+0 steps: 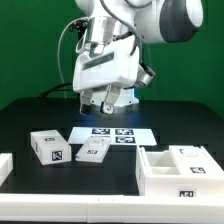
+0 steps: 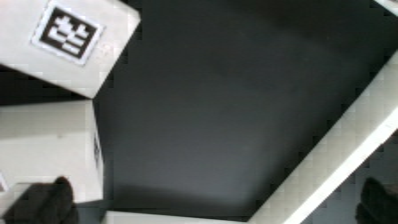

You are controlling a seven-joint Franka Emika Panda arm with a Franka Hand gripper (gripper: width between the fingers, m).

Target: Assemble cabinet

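Observation:
The cabinet [image 1: 180, 170], a large white boxy body with inner dividers and a tag on its front, stands on the black table at the exterior view's lower right. My gripper [image 1: 105, 102] hangs above the back middle of the table, well apart from the cabinet, over the far edge of the marker board [image 1: 112, 133]. In the wrist view the gripper [image 2: 215, 200] is open and empty: two dark fingertips [image 2: 45, 203] stand far apart with dark table and a slanting white edge between them. The cabinet cannot be made out for certain in the wrist view.
Two small white tagged blocks [image 1: 50, 147] [image 1: 93, 150] lie left of centre. Another white piece [image 1: 4, 168] sits at the left edge. The wrist view shows a tagged white block [image 2: 71, 35] and a slanting white edge [image 2: 347, 140].

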